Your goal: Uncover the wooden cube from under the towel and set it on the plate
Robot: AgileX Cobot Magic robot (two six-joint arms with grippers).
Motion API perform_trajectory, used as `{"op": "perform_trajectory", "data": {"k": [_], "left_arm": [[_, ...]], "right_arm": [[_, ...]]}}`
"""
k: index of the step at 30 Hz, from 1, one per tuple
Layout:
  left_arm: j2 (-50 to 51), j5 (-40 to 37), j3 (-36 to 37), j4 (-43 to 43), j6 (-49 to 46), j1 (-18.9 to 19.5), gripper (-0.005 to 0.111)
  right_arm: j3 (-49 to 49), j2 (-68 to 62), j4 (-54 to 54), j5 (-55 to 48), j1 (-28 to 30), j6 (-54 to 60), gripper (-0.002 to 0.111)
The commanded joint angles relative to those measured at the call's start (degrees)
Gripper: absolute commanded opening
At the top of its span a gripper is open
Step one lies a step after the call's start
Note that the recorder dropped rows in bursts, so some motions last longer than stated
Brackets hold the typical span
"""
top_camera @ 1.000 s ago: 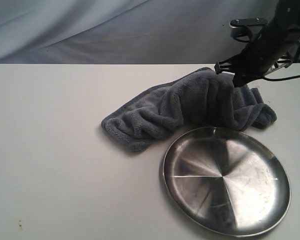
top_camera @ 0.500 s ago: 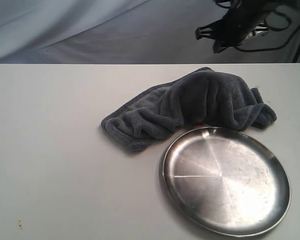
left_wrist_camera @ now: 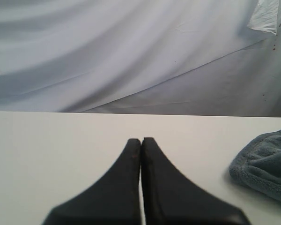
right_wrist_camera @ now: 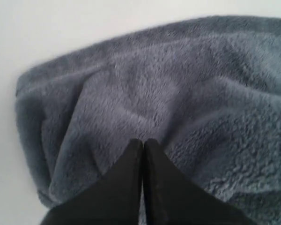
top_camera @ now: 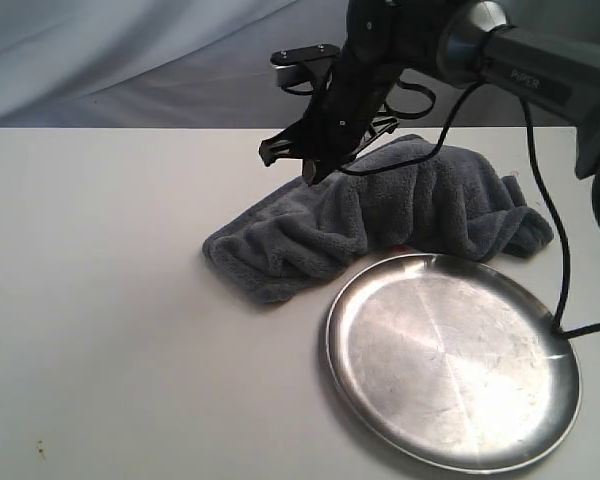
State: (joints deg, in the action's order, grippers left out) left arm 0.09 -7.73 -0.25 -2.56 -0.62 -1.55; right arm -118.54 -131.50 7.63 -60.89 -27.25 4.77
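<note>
Two pincers show, and both are closed with nothing between the jaws. Farthest left, the left pincer (left_wrist_camera: 141, 143) is held nearly level, well above the bare table (top_camera: 110, 300), well apart from the work; only a corner of the towel (top_camera: 400, 205) reaches its wrist view.

Next comes the towel's flatter left end, lying rumpled on the table with a stitched hem. The right pincer (top_camera: 313, 172) hovers just above this part, having reached across the middle, its tips pointing down at the plush. Whether they brush the pile I cannot tell.

Further right the cloth rises into a rounded hump. The wooden cube is not in view, so it is probably under that hump. A small reddish sliver shows at the hem beside the plate's rim, too small to identify.

Rightmost and nearest the camera sits the plate (top_camera: 450, 360), empty, its back rim just beside the towel.

The towel looks light, soft and limp, so it will sag and drag rather than lift as a sheet. A deep pinch on a raised fold or the hem should hold best, once the jaws are opened. Pulling it low may tow the cube along. The cube itself should be rigid and light, best taken across two opposite flat faces. It could skate on the slick metal if dropped.
</note>
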Motion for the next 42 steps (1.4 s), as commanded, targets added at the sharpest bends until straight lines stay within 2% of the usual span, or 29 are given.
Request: {"op": "perform_trajectory", "data": {"k": [1,6,10,14,19,24,28,36,42], "left_arm": [[-0.09,0.09,0.25,0.04,0.17,-0.05,0.001],[-0.09,0.09,0.25,0.04,0.04,-0.05,0.001],[-0.09,0.09,0.25,0.04,0.04,-0.05,0.001],[-0.09,0.09,0.25,0.04,0.04,-0.05,0.001],[-0.09,0.09,0.25,0.04,0.15,-0.05,0.001],[-0.09,0.09,0.25,0.04,0.15,-0.05,0.001],[-0.09,0.09,0.25,0.04,0.15,-0.05,0.001],[-0.09,0.09,0.25,0.04,0.04,-0.05,0.001],[-0.09,0.09,0.25,0.04,0.15,-0.05,0.001]], "right_arm": [[6.72,4.45,0.48,-1.01,-0.18,1.36,0.000],[21.81,12.15,-0.71,4.21,-0.05,2.58,0.000],[34.75,18.36,-0.86,12.60,1.94,2.47,0.000],[44.55,23.02,-0.76,18.18,7.19,2.03,0.000],[47.41,26.57,0.25,19.89,15.72,1.83,0.000],[45.26,25.36,-0.81,20.24,23.06,1.13,0.000],[39.39,21.65,-0.81,19.75,26.08,1.13,0.000],[17.67,10.63,0.02,9.12,24.90,0.60,0.000],[5.65,4.62,-0.09,6.52,21.67,-0.73,0.000]]}}
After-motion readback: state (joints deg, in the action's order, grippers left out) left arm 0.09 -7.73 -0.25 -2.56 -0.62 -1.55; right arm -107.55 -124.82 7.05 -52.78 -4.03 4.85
